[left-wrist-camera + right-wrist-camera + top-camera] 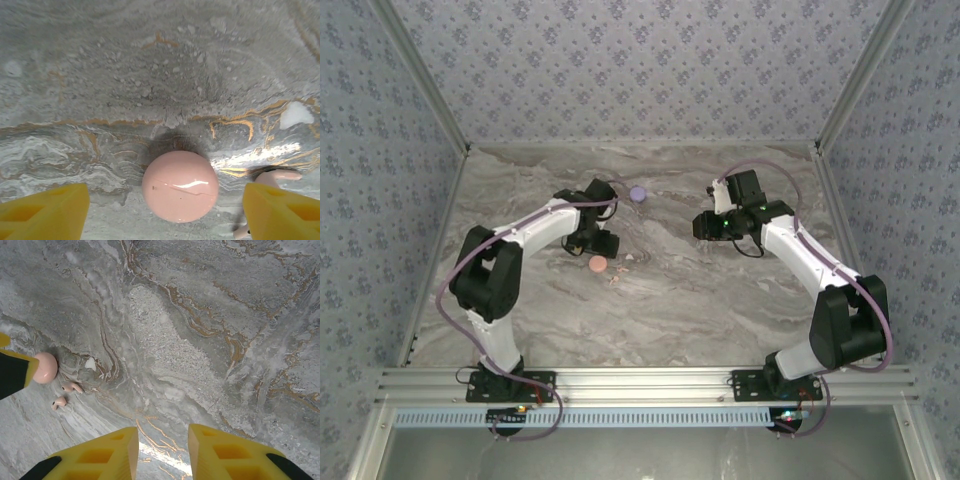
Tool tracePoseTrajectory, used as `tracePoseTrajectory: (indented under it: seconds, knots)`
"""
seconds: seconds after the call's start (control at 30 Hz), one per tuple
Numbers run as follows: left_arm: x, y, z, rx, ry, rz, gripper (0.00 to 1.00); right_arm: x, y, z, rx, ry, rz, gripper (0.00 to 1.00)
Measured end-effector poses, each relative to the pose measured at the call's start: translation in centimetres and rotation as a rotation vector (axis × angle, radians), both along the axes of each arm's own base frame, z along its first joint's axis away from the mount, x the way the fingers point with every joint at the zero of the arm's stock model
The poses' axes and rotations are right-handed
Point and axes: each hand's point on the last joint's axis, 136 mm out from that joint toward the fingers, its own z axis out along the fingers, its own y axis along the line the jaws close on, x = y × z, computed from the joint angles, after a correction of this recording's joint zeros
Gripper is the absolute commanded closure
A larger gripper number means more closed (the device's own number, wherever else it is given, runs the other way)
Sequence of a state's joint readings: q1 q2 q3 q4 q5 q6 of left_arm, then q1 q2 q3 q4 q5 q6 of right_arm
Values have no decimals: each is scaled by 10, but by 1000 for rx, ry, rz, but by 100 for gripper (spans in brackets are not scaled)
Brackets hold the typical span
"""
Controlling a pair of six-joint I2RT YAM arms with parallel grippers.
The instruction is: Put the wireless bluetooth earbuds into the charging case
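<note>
Left claw [162, 196] gapes empty, framing a glossy salmon-pink round case [180, 186]. Right claw [163, 441] parted, empty; tiny pale-pink earbuds [73, 387] at nine o'clock.

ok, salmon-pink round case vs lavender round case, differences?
Colour: the salmon-pink round case versus the lavender round case. Position: the pink case lies nearer the arm bases, framed between the open left gripper's fingers; the lavender case lies farther back, away from that gripper. Two pale pink earbuds lie far nearer the pink case than the lavender. Shared: both round, on the marble table.
</note>
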State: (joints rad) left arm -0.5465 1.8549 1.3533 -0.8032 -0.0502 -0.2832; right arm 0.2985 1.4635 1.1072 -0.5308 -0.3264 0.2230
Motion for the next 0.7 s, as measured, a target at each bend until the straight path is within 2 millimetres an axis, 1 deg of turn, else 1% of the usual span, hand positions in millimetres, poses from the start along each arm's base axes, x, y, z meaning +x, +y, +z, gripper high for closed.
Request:
tracePoseTrajectory:
  seconds: [0.13, 0.37, 0.53, 0.7]
  knots:
    - [-6, 1, -12, 17, 46, -14, 21, -1, -1, -1, -4, 4, -1, 67]
    - [-17, -3, -24, 23, 103, -44, 24, 0, -3, -1, -9, 3, -8, 66]
    - [-22, -4, -38, 29, 148, -52, 29, 0, -3, -1, -10, 3, -9, 66]
    - [-19, -5, -40, 33, 155, -51, 35, 0, -3, -2, -10, 5, -9, 66]
